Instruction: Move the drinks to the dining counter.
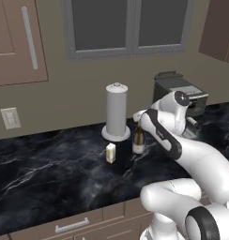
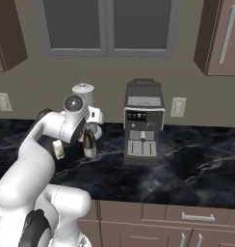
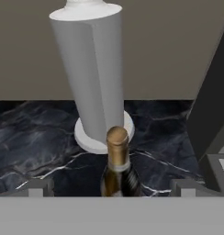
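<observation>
Marble worktop (image 1: 50, 173): wine bottle (image 3: 117, 167) between spread fingers (image 3: 38, 187).

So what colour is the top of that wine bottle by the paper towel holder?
Gold foil on the wine bottle, clearest in the hand view.

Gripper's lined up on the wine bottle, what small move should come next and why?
Probably ease down and forward, then close. In the hand view the wine bottle stands upright, centred between the open gripper fingertips, in front of the paper-towel holder, not yet gripped.
</observation>
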Robot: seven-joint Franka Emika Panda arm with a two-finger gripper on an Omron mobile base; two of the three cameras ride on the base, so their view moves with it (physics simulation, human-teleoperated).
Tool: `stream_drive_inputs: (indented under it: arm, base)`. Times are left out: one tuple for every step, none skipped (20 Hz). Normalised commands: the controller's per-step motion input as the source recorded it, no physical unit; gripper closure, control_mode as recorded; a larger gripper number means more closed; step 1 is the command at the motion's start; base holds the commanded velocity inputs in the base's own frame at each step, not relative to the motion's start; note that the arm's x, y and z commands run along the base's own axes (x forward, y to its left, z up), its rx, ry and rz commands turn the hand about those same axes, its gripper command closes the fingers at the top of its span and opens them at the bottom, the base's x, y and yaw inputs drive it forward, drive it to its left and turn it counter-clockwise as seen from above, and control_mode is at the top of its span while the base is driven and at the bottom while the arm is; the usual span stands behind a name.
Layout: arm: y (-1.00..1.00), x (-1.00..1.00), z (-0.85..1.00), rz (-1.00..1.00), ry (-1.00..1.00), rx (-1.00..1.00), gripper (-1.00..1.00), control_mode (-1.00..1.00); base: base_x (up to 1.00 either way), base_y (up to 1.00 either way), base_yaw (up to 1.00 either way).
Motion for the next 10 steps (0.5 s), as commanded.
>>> stream_drive_inputs:
  arm:
    - [0.00,0.07,-0.05,0.00,0.00,0.02,-1.00,-1.00]
    - [0.00,0.00,-0.04,0.00,0.00,0.03,-1.00,-1.00]
    - [0.00,0.00,-0.01,0.00,0.00,0.03,-1.00,-1.00]
    - [0.00,0.00,-0.02,0.00,0.00,0.05,-1.00,-1.00]
    - [0.00,0.00,-0.05,0.00,0.00,0.07,-1.00,-1.00]
    - [0.00,0.00,-0.07,0.00,0.00,0.07,-1.00,-1.00]
    - [0.00,0.00,-0.09,0.00,0.00,0.07,-1.00,-1.00]
    - [0.00,0.00,-0.11,0.00,0.00,0.07,-1.00,-1.00]
    - [0.00,0.00,-0.16,0.00,0.00,0.07,-1.00,-1.00]
    - [0.00,0.00,-0.21,0.00,0.00,0.08,-1.00,-1.00]
  base:
    - [0.00,0.00,0.00]
    - [0.00,0.00,0.00]
    - [0.00,0.00,0.00]
    - [0.00,0.00,0.00]
    - [0.00,0.00,0.00]
    - [0.00,0.00,0.00]
    - [0.00,0.00,0.00]
    - [0.00,0.00,0.00]
    - [0.00,0.00,0.00]
    - [0.00,0.00,0.00]
